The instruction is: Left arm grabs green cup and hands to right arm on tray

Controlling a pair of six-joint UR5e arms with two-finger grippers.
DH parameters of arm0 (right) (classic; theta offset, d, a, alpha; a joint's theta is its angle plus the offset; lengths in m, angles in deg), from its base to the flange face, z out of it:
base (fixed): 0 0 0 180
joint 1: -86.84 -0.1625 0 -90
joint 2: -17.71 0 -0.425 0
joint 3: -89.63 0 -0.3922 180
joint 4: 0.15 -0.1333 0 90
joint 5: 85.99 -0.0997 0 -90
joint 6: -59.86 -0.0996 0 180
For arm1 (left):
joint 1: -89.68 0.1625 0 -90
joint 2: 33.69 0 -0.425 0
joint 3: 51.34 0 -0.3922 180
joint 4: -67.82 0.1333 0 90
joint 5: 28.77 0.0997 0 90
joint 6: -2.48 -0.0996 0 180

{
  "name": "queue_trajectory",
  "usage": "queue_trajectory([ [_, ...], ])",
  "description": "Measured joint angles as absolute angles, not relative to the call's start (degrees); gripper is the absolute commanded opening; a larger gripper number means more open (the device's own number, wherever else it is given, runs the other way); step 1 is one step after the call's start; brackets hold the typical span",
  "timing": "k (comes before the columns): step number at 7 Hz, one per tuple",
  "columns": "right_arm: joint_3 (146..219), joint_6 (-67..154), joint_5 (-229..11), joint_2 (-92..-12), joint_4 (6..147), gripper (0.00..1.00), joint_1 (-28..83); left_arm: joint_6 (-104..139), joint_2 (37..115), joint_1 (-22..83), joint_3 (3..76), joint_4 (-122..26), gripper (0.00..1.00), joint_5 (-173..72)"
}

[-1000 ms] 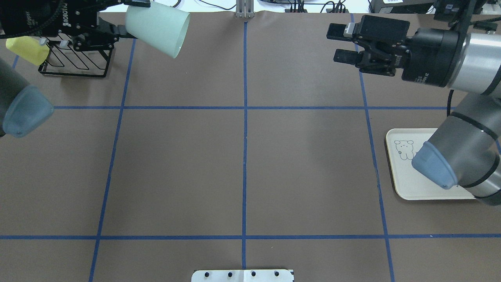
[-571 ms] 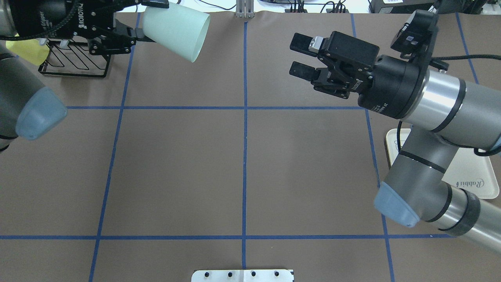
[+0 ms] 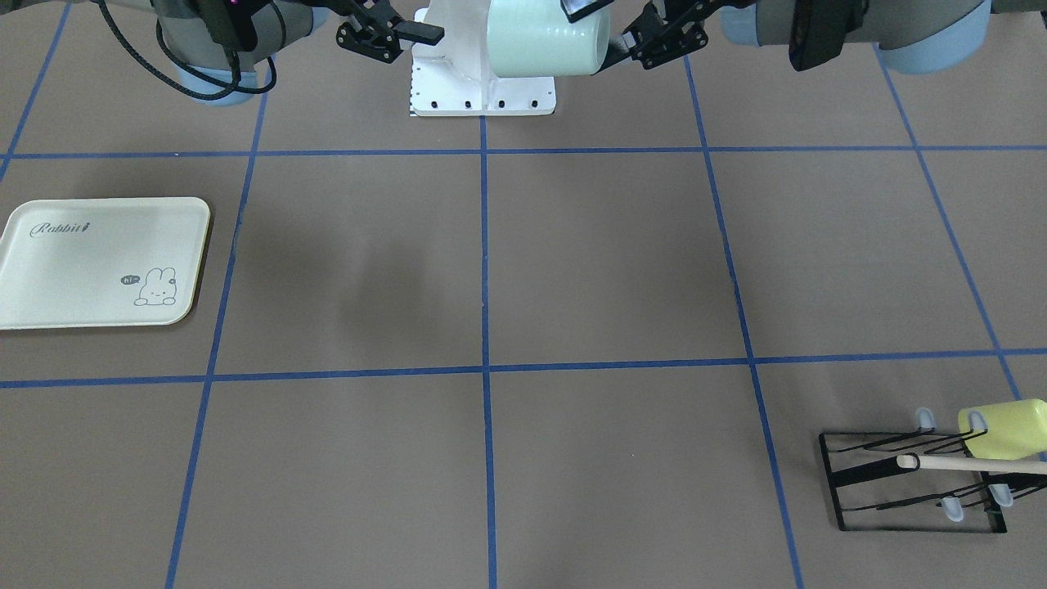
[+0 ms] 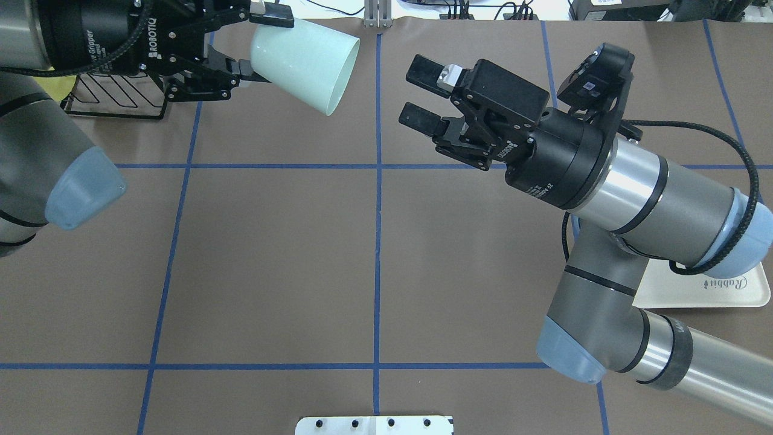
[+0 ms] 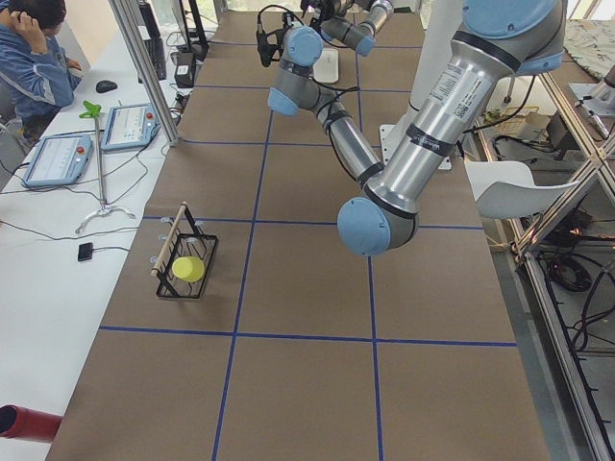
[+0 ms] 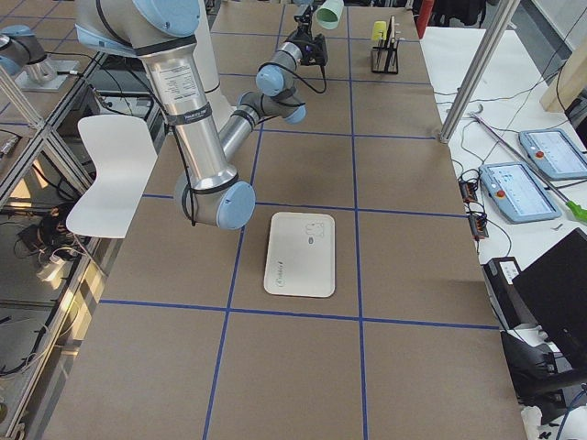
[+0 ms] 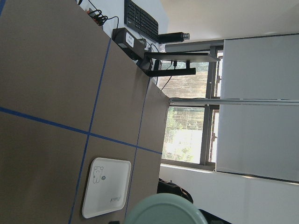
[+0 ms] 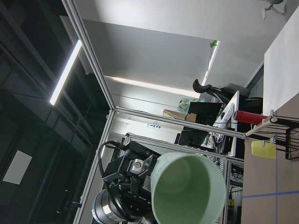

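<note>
Overhead & front cams look down from opp. sides, both showing tray [image 3: 82, 282].

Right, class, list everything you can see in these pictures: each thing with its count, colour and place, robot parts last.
green cup: one, pale mint, held on its side in the air over the table's far part, mouth towards the right gripper
yellow-green cup: one, on the wire rack
wire rack: one, black, far corner on the robot's left
wooden rod: one, pale, lying across the rack
tray: one, cream with a bunny drawing, on the robot's right
table: one, brown cover, blue tape grid
person: one, blue top, at the side bench
left gripper: one, black, shut on the green cup
right gripper: one, black, open, apart from the cup
</note>
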State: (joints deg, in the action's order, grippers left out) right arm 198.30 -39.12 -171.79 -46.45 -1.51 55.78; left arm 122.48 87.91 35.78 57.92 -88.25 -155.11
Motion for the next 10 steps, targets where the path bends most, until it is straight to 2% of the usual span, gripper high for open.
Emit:
queue_trajectory([
  [6,198.7,-40.6,-171.2,-43.5,4.5,0.96,55.9,123.7,87.9,37.3,58.7,-88.3,0.11,-155.1],
  [10,199.0,-41.8,-169.5,-41.4,5.6,0.82,56.4,123.7,87.9,37.5,58.5,-88.3,0.11,-155.1],
])
